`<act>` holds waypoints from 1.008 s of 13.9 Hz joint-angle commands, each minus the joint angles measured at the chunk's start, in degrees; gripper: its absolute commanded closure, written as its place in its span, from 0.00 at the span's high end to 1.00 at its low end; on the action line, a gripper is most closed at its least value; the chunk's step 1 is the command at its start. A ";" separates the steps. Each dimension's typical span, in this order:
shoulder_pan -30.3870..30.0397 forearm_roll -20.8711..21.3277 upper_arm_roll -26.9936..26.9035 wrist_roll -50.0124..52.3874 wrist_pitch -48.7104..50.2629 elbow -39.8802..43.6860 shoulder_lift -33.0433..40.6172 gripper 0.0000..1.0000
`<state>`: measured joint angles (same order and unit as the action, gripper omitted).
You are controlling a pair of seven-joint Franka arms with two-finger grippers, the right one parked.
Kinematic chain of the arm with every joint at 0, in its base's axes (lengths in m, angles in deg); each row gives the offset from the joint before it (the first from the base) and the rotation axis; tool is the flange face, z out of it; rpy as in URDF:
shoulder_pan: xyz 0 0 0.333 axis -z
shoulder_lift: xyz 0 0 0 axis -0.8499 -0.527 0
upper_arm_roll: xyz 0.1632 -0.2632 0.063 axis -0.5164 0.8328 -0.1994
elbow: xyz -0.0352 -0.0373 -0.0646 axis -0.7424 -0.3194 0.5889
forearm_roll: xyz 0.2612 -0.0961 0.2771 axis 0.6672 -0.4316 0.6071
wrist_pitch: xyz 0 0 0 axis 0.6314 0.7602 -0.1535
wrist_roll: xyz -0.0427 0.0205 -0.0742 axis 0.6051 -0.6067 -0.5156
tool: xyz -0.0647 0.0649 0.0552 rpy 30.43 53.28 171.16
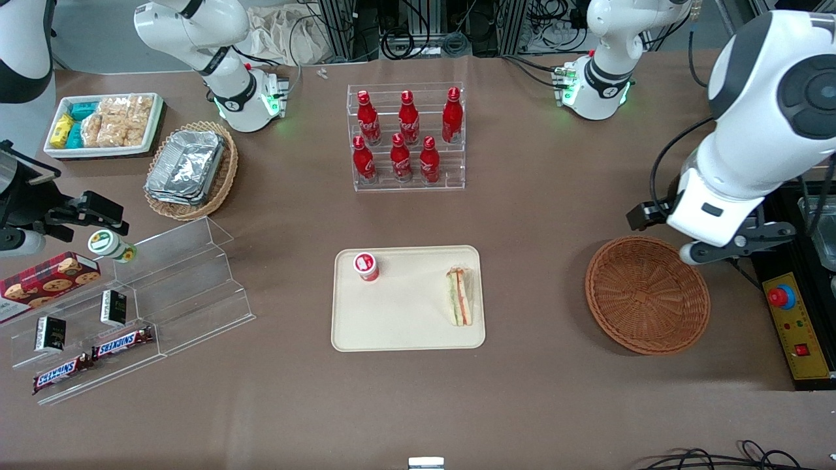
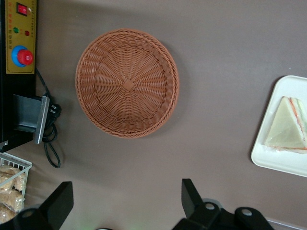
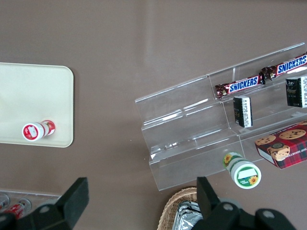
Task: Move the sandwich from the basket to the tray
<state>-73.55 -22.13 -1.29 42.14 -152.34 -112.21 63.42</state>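
Reddish-brown wicker is all I see in the basket: it holds nothing. The sandwich already lies flat on the cream tray, at about three o'clock on it in the front view, with a small red-capped pot near eleven o'clock. My pincer hangs above the tabletop just beside the basket, fingers spread wide and holding nothing. I judge the placement done; only parking the arm is left.
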 commanded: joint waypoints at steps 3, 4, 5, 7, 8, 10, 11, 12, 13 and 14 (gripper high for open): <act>4.07 -4.01 -9.24 -4.75 0.01 -1.73 3.38 1.00; 7.67 -6.11 -15.73 -8.00 0.19 -1.91 4.34 1.00; 11.62 -8.30 -21.88 -10.81 0.27 -2.43 5.57 1.00; 17.09 -9.55 -30.35 -15.39 0.01 -4.45 7.86 1.00; 18.50 -9.64 -32.91 -16.98 -0.08 -5.50 8.56 1.00; 20.27 -10.69 -36.52 -19.36 -0.51 -6.91 9.62 1.00; 19.84 -10.79 -36.80 -20.24 -0.95 -7.62 10.15 1.00; 19.22 -10.87 -36.80 -20.86 -1.91 -7.97 10.41 1.00; 17.91 -11.14 -36.36 -21.30 -2.27 -7.98 10.16 1.00; 16.07 -12.01 -35.05 -21.65 -2.45 -7.63 9.98 1.00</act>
<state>-55.40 -32.35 -37.30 21.99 -153.33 -117.99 71.88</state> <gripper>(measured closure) 0.000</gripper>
